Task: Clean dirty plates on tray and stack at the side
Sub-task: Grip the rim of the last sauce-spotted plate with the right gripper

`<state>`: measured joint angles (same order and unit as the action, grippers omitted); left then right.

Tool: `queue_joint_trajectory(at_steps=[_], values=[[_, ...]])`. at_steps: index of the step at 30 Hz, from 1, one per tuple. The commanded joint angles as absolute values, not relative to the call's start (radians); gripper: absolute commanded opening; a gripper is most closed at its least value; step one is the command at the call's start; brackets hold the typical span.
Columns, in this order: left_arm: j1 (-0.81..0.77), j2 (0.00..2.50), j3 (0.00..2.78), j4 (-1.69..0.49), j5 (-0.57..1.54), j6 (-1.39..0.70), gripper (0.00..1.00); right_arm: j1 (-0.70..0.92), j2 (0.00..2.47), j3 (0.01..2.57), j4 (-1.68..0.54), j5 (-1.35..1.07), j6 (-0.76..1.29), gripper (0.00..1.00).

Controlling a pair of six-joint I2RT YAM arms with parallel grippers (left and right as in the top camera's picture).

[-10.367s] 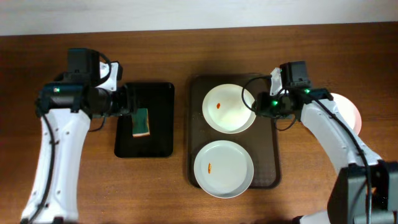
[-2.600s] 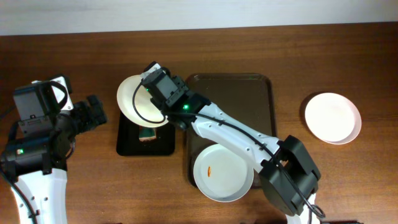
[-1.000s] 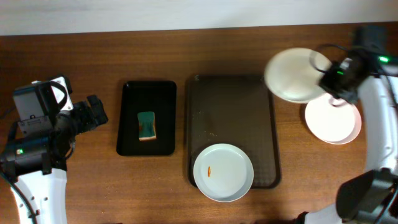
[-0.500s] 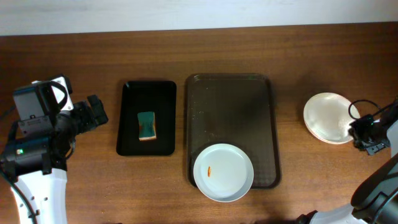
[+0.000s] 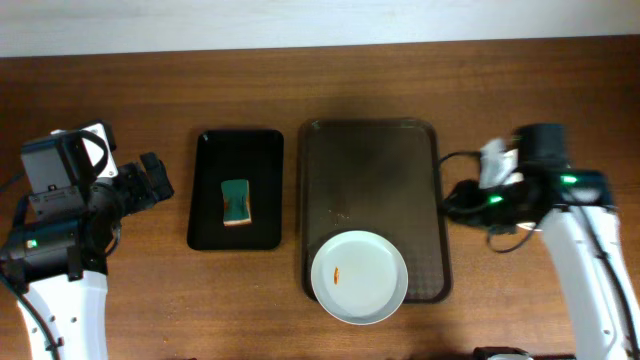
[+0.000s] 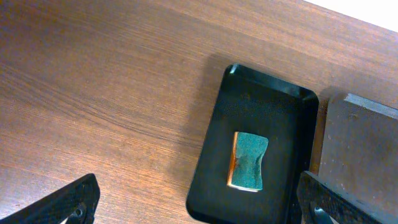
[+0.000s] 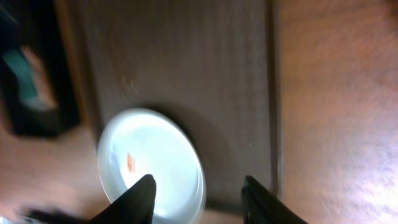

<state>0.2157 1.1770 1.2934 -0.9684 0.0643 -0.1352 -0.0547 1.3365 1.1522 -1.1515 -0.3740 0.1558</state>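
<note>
— What is lying nearest?

— One white plate (image 5: 358, 277) is sitting flat at the near end of the brown tray (image 5: 370, 160), overhanging its near rim, showing a small orange-red smear (image 5: 338, 274) left of its centre.

— And the arms?

— The right arm (image 5: 578, 250) is bending in from the right side. The right jaws are standing apart, gripping nothing, hanging just beside the tray's right rim. That wrist view is blurring, so they are probably hovering above the tabletop (image 5: 480, 100).

— The left?

— The left arm (image 5: 60, 240) is sitting well left. The left jaws are gaping wide, empty, facing the black sponge tray (image 5: 262, 160), where a green sponge (image 5: 235, 201) is lying.
</note>
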Motion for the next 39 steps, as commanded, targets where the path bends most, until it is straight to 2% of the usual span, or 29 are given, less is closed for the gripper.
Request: queue_joint_trajectory(at_steps=[1, 3, 7, 9, 10, 11, 12, 17, 23, 26, 27, 28, 29, 32, 39], values=[[0.218, 1.168, 1.306, -0.967, 0.075, -0.144, 1.00, 0.155, 1.393, 1.079, -1.174, -0.152, 0.223, 0.50], [0.218, 1.168, 1.306, -0.967, 0.075, -0.144, 1.00, 0.252, 1.441, 0.994, -1.129, -0.130, 0.252, 0.51], [0.218, 1.168, 1.306, -0.967, 0.075, -0.144, 1.00, 0.379, 1.523, 0.838, -0.907, -0.134, 0.228, 0.51], [0.218, 1.168, 1.306, -0.967, 0.075, -0.144, 1.00, 0.387, 1.554, 0.800, -0.850, -0.117, 0.244, 0.48], [0.218, 1.168, 1.306, -0.967, 0.075, -0.144, 1.00, 0.379, 1.568, 0.792, -0.831, -0.115, 0.245, 0.36], [0.218, 1.168, 1.306, -0.967, 0.075, -0.144, 1.00, 0.372, 1.574, 0.793, -0.820, -0.120, 0.245, 0.17], [0.218, 1.168, 1.306, -0.967, 0.075, -0.144, 1.00, 0.371, 1.573, 0.793, -0.812, -0.118, 0.245, 0.06], [0.218, 1.168, 1.306, -0.967, 0.075, -0.144, 1.00, 0.292, 1.555, 0.907, -0.783, 0.013, 0.244, 0.04], [0.218, 1.168, 1.306, -0.967, 0.075, -0.144, 1.00, 0.229, 1.593, 0.918, -0.497, 0.050, 0.223, 0.04], [0.218, 1.168, 1.306, -0.967, 0.075, -0.144, 1.00, 0.229, 1.642, 0.918, -0.455, 0.052, 0.104, 0.04], [0.218, 1.168, 1.306, -0.967, 0.075, -0.144, 1.00, 0.228, 1.645, 0.918, -0.455, 0.077, 0.104, 0.30], [0.218, 1.168, 1.306, -0.967, 0.075, -0.144, 1.00, 0.228, 1.642, 0.921, -0.453, 0.081, 0.104, 0.42], [0.218, 1.168, 1.306, -0.967, 0.075, -0.144, 1.00, 0.228, 1.637, 0.929, -0.452, 0.088, 0.104, 0.48], [0.218, 1.168, 1.306, -0.967, 0.075, -0.144, 1.00, 0.228, 1.614, 0.965, -0.477, 0.086, 0.104, 0.49], [0.218, 1.168, 1.306, -0.963, 0.096, -0.150, 1.00, 0.228, 1.495, 1.023, -0.599, -0.135, 0.106, 0.51]])
